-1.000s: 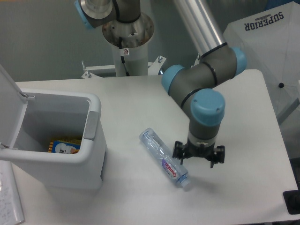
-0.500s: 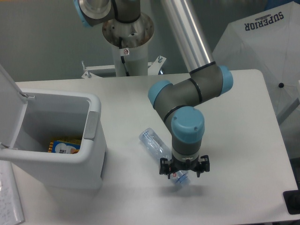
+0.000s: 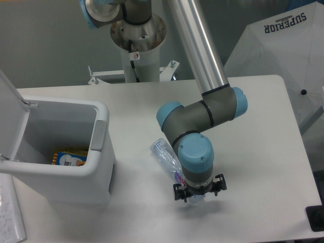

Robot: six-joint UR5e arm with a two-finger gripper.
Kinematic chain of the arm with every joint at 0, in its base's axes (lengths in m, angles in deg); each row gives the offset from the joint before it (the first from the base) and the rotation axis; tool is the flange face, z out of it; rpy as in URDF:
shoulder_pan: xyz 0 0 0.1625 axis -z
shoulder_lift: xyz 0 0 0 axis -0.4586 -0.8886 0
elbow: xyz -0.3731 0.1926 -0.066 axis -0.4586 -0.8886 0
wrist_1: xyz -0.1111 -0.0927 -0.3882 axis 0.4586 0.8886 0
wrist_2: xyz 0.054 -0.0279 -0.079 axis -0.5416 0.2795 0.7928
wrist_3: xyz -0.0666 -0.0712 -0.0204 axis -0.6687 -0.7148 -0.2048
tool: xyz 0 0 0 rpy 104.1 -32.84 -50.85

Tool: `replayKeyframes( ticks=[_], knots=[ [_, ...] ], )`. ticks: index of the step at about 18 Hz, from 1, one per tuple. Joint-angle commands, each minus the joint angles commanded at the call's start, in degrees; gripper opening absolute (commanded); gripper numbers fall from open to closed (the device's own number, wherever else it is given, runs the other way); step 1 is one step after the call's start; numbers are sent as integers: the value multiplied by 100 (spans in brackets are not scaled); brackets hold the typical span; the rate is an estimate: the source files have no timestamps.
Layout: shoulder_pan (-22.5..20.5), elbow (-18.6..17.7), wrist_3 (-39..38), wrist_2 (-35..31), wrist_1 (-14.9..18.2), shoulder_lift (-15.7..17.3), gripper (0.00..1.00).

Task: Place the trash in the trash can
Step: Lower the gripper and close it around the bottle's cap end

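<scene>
- The hand (image 3: 198, 195) points straight down over the cap end of the clear plastic bottle (image 3: 167, 158), low above the bench (image 3: 253, 152). Its dark fingers (image 3: 178, 191) stick out on either side under the wrist, spread wide open and not closed on the bottle.
- The bottle lies on its side on the bench, running diagonally from its base at upper left towards the hand at lower right. A purple label patch shows just beside the wrist. The cap end is mostly covered by the arm.
- The grey arm with blue joint caps bends above the bottle; its silver tube rises to the top edge of the view.
- The trash can (image 3: 98, 152), white with rounded corners, stands on the left part of the bench, well apart from the bottle. Its lid (image 3: 10, 116) is swung open on the left side, and a grey pad sits on the rim facing the bottle.
- Inside the can lies 1 blue and yellow packet (image 3: 71, 158) on the bottom.
- At the back stands the white robot pedestal (image 3: 139, 55). At upper right is a white sheet marked SUPERIOR (image 3: 286, 23).
</scene>
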Motion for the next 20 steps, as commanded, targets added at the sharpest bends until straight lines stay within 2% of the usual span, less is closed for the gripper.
replayKeyframes(
  ticks=[3, 7, 11, 16, 17, 20],
  knots=[
    [9, 9, -422, -140, 0, -88, 100],
    [35, 18, -616, -194, 0, -150, 85],
    [53, -35, -625, -194, 0, -150, 63],
    [105, -18, -766, -150, 0, -114, 12],
    [105, -18, -766, -141, 0, -106, 7],
    [105, 0, -766, -123, 0, -70, 6]
  ],
)
